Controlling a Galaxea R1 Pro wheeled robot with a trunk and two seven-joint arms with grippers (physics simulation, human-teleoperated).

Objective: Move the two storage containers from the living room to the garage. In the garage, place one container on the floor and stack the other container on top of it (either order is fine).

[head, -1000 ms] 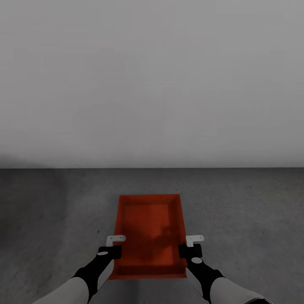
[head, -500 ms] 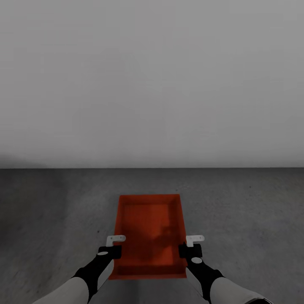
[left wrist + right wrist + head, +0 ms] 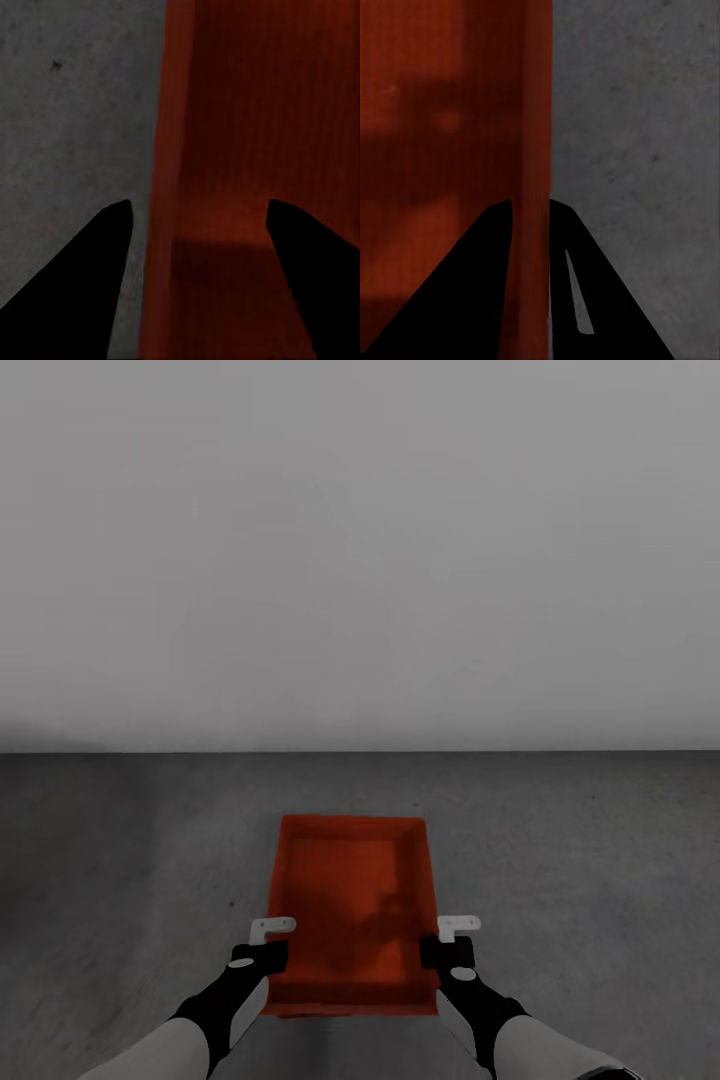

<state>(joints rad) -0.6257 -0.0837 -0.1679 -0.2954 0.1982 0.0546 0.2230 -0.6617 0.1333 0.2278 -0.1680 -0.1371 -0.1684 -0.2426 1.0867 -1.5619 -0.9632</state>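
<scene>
A red-orange storage container [image 3: 350, 890] lies lengthwise in front of me on the dark grey concrete floor [image 3: 580, 840] of the garage. My left gripper [image 3: 270, 958] is at the near part of its left wall. In the left wrist view that gripper [image 3: 199, 217] is open, its black fingers straddling the container's wall [image 3: 169, 150] with gaps on both sides. My right gripper [image 3: 446, 952] is at the right wall. In the right wrist view that gripper [image 3: 531, 206] is shut on the thin wall of the container [image 3: 450, 112].
A plain white-grey wall [image 3: 360, 560] rises a short way beyond the container's far end. Bare concrete stretches to both sides of the container.
The whole picture has shifted slightly upward, so the camera moved. The right gripper and the container's right wall sit a touch further left.
</scene>
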